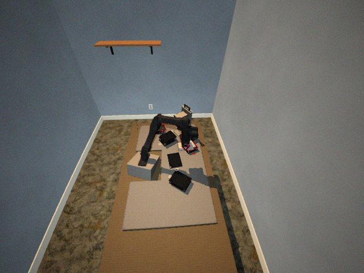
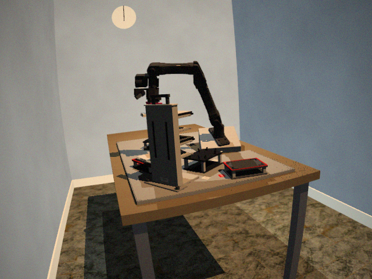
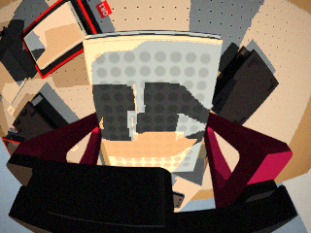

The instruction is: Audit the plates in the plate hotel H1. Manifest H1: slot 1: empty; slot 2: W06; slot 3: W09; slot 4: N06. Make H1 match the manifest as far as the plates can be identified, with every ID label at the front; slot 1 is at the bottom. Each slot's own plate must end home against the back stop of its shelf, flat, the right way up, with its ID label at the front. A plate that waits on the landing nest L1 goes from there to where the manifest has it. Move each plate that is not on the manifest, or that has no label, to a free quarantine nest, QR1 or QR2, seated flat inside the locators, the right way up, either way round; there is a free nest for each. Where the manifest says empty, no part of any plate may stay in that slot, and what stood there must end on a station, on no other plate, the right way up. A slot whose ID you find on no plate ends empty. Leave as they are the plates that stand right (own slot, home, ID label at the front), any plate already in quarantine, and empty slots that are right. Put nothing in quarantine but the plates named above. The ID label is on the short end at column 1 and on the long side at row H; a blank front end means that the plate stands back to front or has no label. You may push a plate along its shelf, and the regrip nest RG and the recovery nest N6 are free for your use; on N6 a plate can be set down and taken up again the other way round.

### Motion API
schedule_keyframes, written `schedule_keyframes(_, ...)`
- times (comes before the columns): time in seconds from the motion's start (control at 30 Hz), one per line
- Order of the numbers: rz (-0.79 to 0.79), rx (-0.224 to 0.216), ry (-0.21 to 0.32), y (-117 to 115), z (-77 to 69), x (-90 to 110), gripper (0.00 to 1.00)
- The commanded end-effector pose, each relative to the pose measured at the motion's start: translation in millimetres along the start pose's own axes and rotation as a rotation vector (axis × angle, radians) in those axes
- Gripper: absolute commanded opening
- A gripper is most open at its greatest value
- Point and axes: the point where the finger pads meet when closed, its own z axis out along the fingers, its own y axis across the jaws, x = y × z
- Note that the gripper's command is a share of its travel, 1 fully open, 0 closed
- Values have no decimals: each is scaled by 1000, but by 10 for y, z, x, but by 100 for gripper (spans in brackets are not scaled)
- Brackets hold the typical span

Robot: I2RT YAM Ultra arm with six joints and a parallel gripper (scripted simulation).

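Observation:
My gripper [image 3: 153,116] is closed across the width of a pale well plate [image 3: 152,100] and holds it flat in the air, wells up. No label shows on the plate in this view. In the top view the gripper [image 1: 187,144] and the plate [image 1: 191,145] hang over the right side of the mat, in front of the plate hotel H1 [image 1: 185,112]. In the exterior view the gripper [image 2: 154,103] is level with the top of the hotel [image 2: 163,144], which is seen from behind. A red-framed nest [image 3: 54,33] lies below to the left and holds a pale plate.
A second red-framed nest [image 2: 244,166] stands near the table's edge. Dark nests or plates sit on the mat [image 1: 167,137], [image 1: 174,160], [image 1: 180,180]. The arm's base block [image 1: 144,165] is on the left. The hotel's shelves stick out on its far side [image 2: 184,113].

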Motion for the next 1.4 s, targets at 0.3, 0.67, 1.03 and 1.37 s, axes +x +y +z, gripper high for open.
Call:
schedule_keyframes(0.3,14,-24,68,370,-96,40,86)
schedule_keyframes(0.67,14,-24,68,652,-103,44,86)
schedule_keyframes(1.03,-70,-27,67,806,-111,108,86)
schedule_keyframes(1.37,-203,-31,65,1052,-124,210,86)
